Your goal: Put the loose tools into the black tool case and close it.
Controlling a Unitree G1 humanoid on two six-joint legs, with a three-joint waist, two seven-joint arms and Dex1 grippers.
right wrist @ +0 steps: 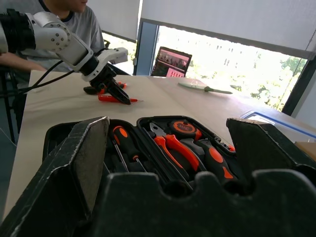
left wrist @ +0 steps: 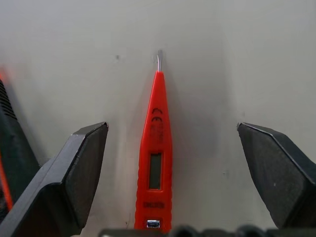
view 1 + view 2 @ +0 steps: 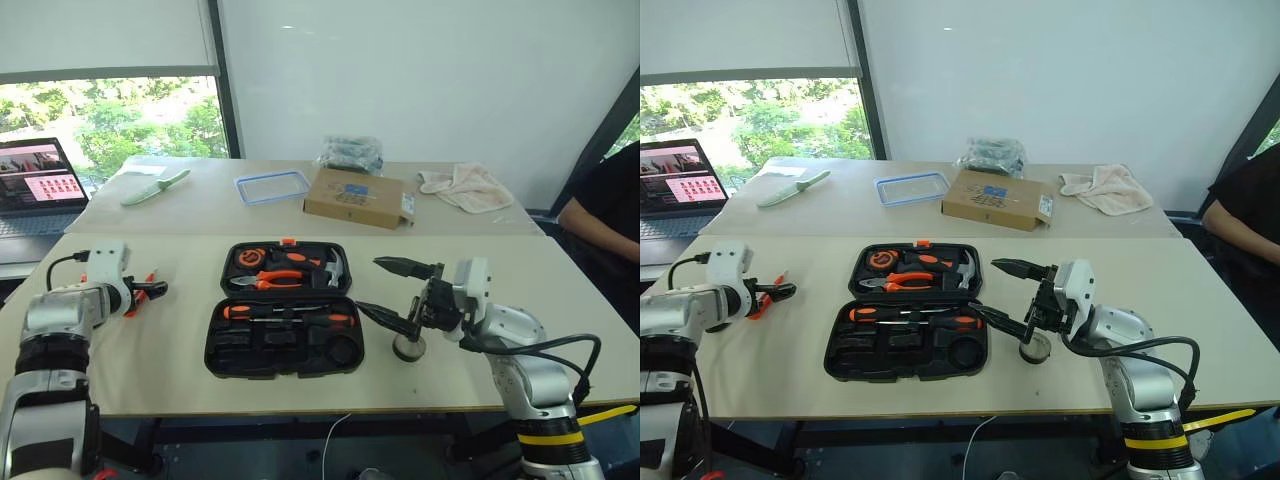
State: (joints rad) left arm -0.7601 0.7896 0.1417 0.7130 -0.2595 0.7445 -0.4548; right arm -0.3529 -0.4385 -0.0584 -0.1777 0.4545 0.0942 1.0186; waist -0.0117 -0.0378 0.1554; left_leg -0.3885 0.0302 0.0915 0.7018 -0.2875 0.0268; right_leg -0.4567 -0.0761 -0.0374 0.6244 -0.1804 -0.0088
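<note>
Left gripper [image 2: 170, 163] spread wide, empty, blunt black fingers straddling slim orange screwdriver [image 2: 157, 148] lying flat on matte pale desk [image 3: 450, 370]; right gripper [image 3: 385, 285] also spread, empty, above small dark tape roll [image 3: 408, 348]; black tool case [image 3: 285, 335] open flat between them, moulded slots holding two orange-handled screwdrivers [image 3: 290, 314]; cardboard box [image 3: 358, 198] beyond.

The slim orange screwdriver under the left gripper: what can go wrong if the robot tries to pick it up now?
1. The slim orange screwdriver lies flat on the table between the open left gripper fingers; closing may pinch too high and slide it away.
2. The black-and-orange utility knife lies close beside one finger, so it could be pushed.
3. The small tape roll sits under the open right gripper, outside the black tool case; it could be knocked.
</note>
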